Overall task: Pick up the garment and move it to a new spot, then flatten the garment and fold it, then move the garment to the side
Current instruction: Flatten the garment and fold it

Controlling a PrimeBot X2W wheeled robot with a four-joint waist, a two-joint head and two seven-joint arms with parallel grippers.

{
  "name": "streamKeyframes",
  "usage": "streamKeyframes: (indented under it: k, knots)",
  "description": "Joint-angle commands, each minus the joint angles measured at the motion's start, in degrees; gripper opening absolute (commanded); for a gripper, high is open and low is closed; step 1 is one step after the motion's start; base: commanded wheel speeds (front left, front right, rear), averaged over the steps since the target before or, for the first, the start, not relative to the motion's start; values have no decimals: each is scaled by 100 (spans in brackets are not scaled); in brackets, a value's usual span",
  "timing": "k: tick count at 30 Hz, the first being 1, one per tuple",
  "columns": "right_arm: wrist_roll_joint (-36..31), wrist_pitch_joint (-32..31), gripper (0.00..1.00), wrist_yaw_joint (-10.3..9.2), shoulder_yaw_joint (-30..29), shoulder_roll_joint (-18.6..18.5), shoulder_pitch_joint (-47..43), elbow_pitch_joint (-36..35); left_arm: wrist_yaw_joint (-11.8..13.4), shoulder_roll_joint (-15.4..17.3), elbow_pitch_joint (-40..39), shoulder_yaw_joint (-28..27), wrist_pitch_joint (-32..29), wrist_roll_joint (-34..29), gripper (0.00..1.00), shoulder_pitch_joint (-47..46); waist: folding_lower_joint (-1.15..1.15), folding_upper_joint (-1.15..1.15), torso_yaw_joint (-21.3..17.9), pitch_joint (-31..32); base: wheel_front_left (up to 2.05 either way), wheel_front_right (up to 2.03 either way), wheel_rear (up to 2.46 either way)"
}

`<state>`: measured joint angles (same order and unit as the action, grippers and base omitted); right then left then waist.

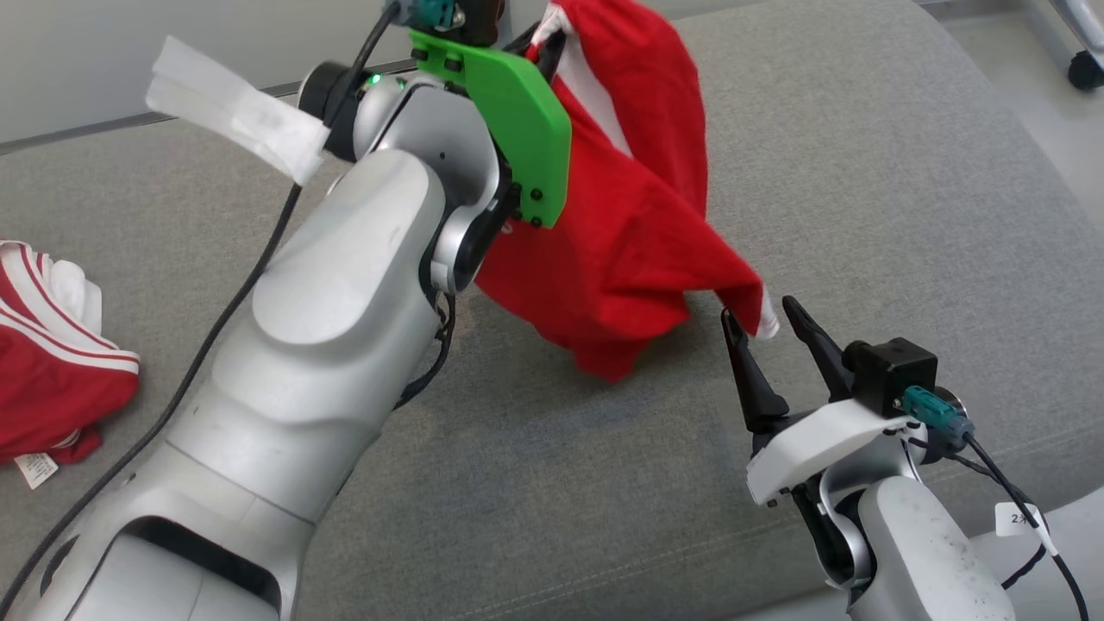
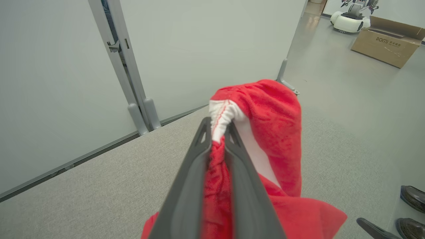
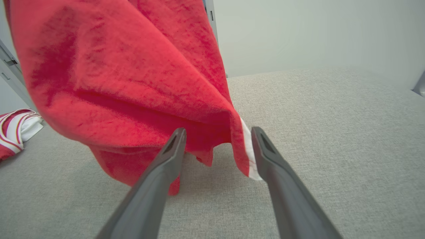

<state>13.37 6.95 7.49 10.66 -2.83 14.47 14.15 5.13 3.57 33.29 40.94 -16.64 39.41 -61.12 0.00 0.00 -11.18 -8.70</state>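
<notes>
A red garment with white trim hangs above the grey cushioned surface, its lowest fold close to the fabric below. My left gripper is raised at the top of the head view, shut on the garment's white-edged upper corner. My right gripper stands open at the lower right, its fingers on either side of the garment's lower white-trimmed corner, which hangs between them near the right finger.
A second red-and-white striped garment lies crumpled at the surface's left edge. A pale wall with a grey post runs behind the surface. On the floor beyond are a cardboard box and a caster wheel.
</notes>
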Motion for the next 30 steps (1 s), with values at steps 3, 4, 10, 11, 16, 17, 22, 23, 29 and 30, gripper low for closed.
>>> streamKeyframes:
  k: [3,4,10,11,16,17,22,23,29,30]
  knots:
    - [-19,-24,100,0,1,-11,-27,-42,59,105,214,-71,58,131,0,327,0,0,173,-82,0,0,0]
    - [-32,-30,100,0,2,-10,-20,-47,56,137,303,-99,82,174,0,431,0,0,211,-97,0,0,0]
    - [-82,-60,100,0,-34,-12,9,-87,148,407,771,-282,263,342,0,901,0,0,482,-172,0,0,0]
    - [-98,-72,100,0,-45,-12,3,-92,148,450,832,-314,289,362,0,958,0,0,533,-177,0,0,0]
    - [-118,-112,100,0,-52,-13,-29,-91,199,648,1096,-452,376,513,0,1285,0,0,756,-156,0,0,0]
    - [-126,-107,100,0,-55,-12,-36,-94,210,668,1139,-479,387,556,0,1347,0,0,796,-144,0,0,0]
    - [-175,-161,100,0,-84,-12,-52,-136,215,709,1289,-552,544,656,0,1653,0,0,971,-103,0,0,0]
    - [-184,-174,100,0,-95,-13,-59,-146,207,698,1294,-575,587,682,0,1704,0,0,1000,-97,0,0,0]
    - [-201,-235,100,0,-127,-13,-99,-201,118,598,1286,-663,787,860,0,1979,0,0,1162,-75,0,0,0]
    - [-200,-232,100,0,-123,-13,-95,-207,103,591,1290,-655,811,861,0,2008,0,0,1175,-72,0,0,0]
